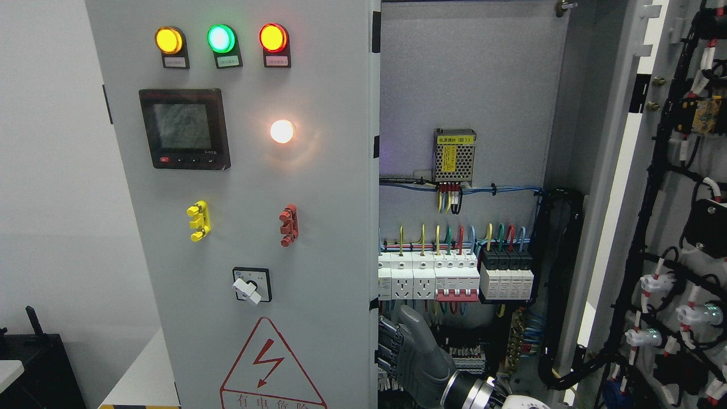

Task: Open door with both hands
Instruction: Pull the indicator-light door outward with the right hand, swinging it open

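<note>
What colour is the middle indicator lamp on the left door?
Green; the middle lamp glows between an amber and a red one, head view.

Power supply (pixel 454 155) mounted on the cabinet's back panel; below it, a row of circuit breakers (pixel 456 276); right of the supply, a black cable bundle (pixel 559 272).

Grey electrical cabinet, left door (pixel 318 187) slightly ajar in front, carrying amber, green and red indicator lamps (pixel 221 38), a digital meter (pixel 184 128), a lit white lamp (pixel 281 131), a rotary selector switch (pixel 250 286) and a high-voltage warning triangle (pixel 271 369). Right door (pixel 653 227) swung wide, wiring harness on its inner face. Inside, circuit breakers (pixel 454 275) and a mesh-cased power supply (pixel 454 155). Right hand (pixel 412 355) gripping the left door's free edge, fingers curled around it.
</note>
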`<state>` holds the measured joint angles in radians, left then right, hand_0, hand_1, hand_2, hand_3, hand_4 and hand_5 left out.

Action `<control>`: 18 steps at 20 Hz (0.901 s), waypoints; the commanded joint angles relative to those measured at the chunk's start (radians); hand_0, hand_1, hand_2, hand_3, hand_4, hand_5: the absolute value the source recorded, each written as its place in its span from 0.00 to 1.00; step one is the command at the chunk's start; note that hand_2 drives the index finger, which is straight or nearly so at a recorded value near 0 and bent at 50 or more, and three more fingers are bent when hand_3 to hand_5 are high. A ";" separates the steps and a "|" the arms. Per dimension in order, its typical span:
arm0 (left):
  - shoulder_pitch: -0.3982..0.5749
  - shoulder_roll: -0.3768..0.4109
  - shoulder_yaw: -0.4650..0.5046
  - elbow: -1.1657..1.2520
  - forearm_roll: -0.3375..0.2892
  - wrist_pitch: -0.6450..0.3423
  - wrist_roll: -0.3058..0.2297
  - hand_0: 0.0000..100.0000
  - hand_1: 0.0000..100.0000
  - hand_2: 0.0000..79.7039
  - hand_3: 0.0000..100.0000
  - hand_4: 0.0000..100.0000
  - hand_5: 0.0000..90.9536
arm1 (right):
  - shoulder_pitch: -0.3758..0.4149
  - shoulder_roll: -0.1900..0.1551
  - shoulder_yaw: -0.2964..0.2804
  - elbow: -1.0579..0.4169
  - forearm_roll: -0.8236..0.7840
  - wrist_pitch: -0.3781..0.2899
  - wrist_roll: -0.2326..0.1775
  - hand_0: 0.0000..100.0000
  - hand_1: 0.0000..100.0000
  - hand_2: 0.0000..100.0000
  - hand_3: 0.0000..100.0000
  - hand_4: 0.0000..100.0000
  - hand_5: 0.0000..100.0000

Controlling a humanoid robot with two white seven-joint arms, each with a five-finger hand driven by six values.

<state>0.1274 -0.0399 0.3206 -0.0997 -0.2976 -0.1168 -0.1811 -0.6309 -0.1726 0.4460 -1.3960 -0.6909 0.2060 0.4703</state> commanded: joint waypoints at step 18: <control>0.000 0.000 0.000 0.000 0.000 0.000 0.000 0.00 0.00 0.00 0.00 0.03 0.00 | 0.046 0.016 0.069 -0.115 -0.021 0.003 0.001 0.00 0.00 0.00 0.00 0.00 0.00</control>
<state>0.1273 -0.0399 0.3206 -0.0997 -0.2976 -0.1168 -0.1811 -0.5967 -0.1612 0.4833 -1.4614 -0.7108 0.2082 0.4705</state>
